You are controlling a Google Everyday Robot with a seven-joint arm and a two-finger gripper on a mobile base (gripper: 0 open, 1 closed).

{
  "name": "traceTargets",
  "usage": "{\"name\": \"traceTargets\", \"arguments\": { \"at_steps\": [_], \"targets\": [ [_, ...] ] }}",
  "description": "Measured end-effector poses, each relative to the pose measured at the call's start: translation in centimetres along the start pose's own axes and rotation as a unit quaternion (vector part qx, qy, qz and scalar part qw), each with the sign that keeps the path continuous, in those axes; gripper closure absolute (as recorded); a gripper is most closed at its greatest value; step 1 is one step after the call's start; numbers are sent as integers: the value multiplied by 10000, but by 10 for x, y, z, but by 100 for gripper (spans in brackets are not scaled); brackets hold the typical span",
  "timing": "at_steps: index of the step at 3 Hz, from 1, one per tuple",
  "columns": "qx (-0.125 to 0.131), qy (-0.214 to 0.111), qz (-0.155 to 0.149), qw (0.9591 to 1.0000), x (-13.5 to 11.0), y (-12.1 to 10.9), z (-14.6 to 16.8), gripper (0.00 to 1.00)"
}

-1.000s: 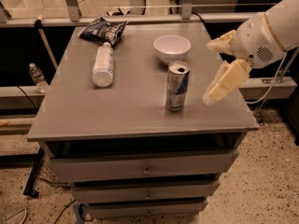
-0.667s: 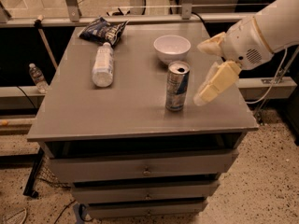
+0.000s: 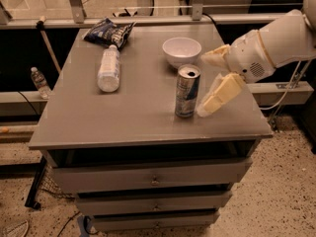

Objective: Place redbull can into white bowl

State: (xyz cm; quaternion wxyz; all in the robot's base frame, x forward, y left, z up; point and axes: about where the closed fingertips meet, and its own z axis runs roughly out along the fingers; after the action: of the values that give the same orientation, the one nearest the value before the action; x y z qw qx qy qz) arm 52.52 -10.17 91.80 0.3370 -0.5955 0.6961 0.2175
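Note:
The redbull can (image 3: 187, 91) stands upright near the front middle of the grey table (image 3: 89, 127), its shiny top showing. The white bowl (image 3: 181, 51) sits just behind it, toward the back of the table. My gripper (image 3: 211, 83) is open, reaching in from the right, just right of the can. One cream finger (image 3: 219, 95) slants down close beside the can; the other finger (image 3: 215, 57) points toward the bowl's right side. The can is not between the fingers and stands free.
A clear plastic bottle with a white cap (image 3: 108, 69) lies on the table's left half. A dark blue chip bag (image 3: 108, 32) lies at the back left. Drawers are below the tabletop. Another small bottle (image 3: 37, 82) stands on a ledge at the left.
My gripper has moved left toward the can; the lower finger is now close beside it. The can and bowl have not moved.

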Motion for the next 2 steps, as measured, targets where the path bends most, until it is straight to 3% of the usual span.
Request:
{"name": "traceTargets", "arguments": {
  "at_steps": [2],
  "targets": [
    [-105, -587, 5, 9982, -2, -5, 18, 0]
  ]
}}
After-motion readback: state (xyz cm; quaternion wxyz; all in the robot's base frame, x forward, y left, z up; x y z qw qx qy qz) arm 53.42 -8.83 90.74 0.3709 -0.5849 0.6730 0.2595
